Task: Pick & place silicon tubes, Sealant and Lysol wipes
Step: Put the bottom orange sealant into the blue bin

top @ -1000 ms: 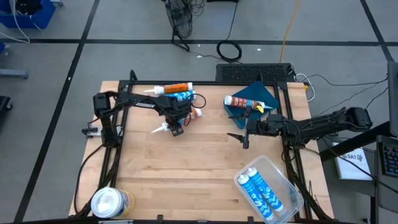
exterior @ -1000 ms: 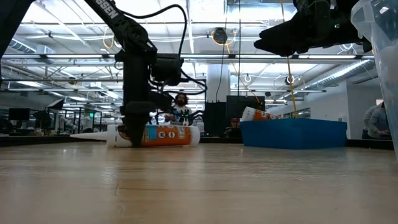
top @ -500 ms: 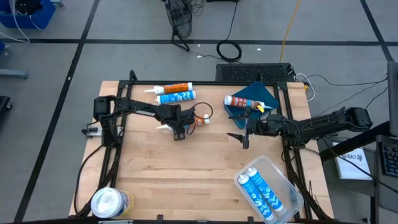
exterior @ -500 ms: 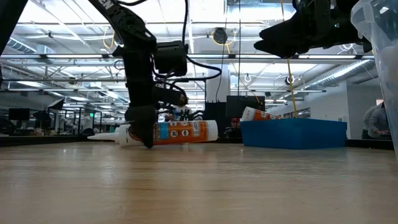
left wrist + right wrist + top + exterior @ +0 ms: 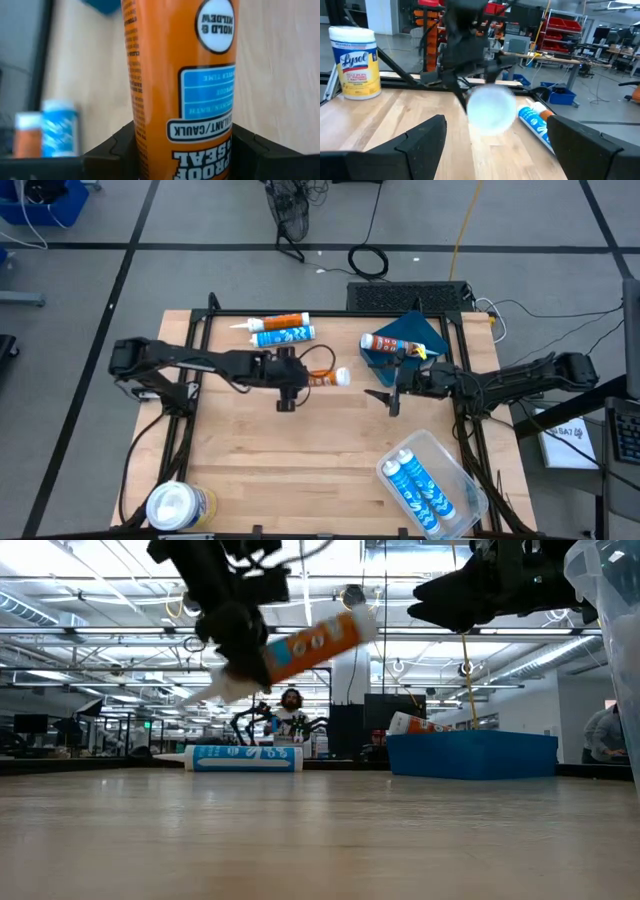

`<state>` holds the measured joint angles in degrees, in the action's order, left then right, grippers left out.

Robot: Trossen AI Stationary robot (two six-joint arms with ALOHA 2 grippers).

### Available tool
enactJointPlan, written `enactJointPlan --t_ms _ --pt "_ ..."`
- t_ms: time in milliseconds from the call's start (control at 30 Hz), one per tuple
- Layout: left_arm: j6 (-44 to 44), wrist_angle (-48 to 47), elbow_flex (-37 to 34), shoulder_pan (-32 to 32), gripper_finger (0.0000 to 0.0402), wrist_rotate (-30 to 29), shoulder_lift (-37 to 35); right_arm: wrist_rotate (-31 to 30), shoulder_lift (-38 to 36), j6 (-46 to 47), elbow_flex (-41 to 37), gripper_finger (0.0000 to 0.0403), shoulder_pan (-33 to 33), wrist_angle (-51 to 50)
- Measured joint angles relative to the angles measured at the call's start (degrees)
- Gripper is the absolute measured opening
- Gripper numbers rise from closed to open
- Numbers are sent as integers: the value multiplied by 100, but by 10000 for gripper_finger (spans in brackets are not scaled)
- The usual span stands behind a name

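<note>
Left gripper [image 5: 286, 383] is above the table centre, slightly toward 11 o'clock, fingers clamped on an orange caulk tube [image 5: 322, 377] lifted clear of the wood; in the low view the tube [image 5: 310, 643] is tilted, base end up, nozzle end down. Left wrist view: the orange tube [image 5: 180, 85] fills the frame between the two dark fingers [image 5: 107, 155], label reads sealant/caulk. Right gripper [image 5: 392, 397] hovers at about 2 o'clock from table centre, just in front of the blue bin [image 5: 425, 340], fingers apart, holding nothing. An orange-and-white tube [image 5: 385, 341] lies in that bin at 1 o'clock. Two more tubes lie side by side on the wood at 11 o'clock near the far edge: an orange one [image 5: 272, 323] and a blue-white one [image 5: 282, 336]; the low view shows the blue-white tube [image 5: 243, 757] flat on the table. Lysol wipes [image 5: 178, 506], yellow canister with white lid, stands upright at 7 o'clock near the front-left corner, well apart from both grippers; the right wrist view shows it [image 5: 354, 62] too. Clear plastic tub [image 5: 470, 490] at 5 o'clock holds two blue-white tubes [image 5: 415, 485]. A person [image 5: 290, 720] shows in the room beyond the table.
</note>
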<state>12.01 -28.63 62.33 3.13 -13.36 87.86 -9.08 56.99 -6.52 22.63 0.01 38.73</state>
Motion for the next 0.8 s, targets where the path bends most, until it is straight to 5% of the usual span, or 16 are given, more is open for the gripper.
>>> enactJointPlan --t_ms 500,800 --pt "140 425 4 11 205 136 -287 -538 1103 -253 355 320 -16 773" --pt "94 326 4 -63 205 151 -280 -94 1906 -514 1144 326 -131 768"
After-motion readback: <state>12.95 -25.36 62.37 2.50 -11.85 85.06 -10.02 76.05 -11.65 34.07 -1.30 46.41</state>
